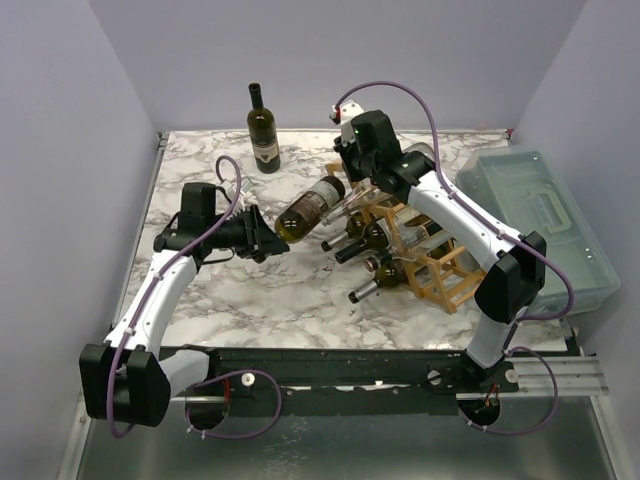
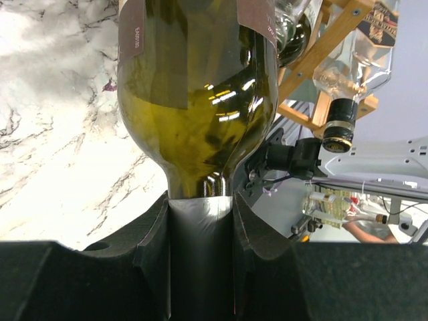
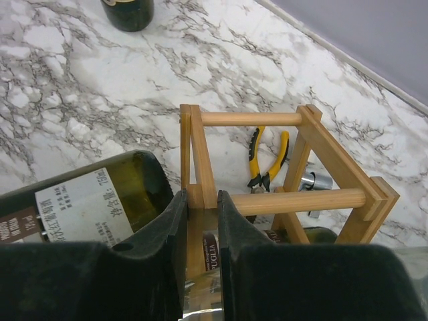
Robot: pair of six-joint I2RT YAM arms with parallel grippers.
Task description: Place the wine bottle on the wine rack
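Gripping the dark green wine bottle (image 2: pixel 194 100) by its neck, the left gripper (image 2: pixel 200 224) holds it nearly level over the marble table (image 1: pixel 270 290), with the bottle's base just beside the wooden wine rack (image 1: pixel 430 262). The right gripper (image 3: pixel 202 221) is pinched on an upright stick of the rack's top cell. Yellow-handled pliers (image 3: pixel 267 160) show through the sticks, and a second bottle (image 1: pixel 263 130) stands upright at the back.

White, grey-veined marble table (image 1: pixel 300 300), enclosed on three sides by plain pale lilac walls (image 1: pixel 400 50). Soft, even light. A black rail (image 1: pixel 350 365) runs along the near edge.
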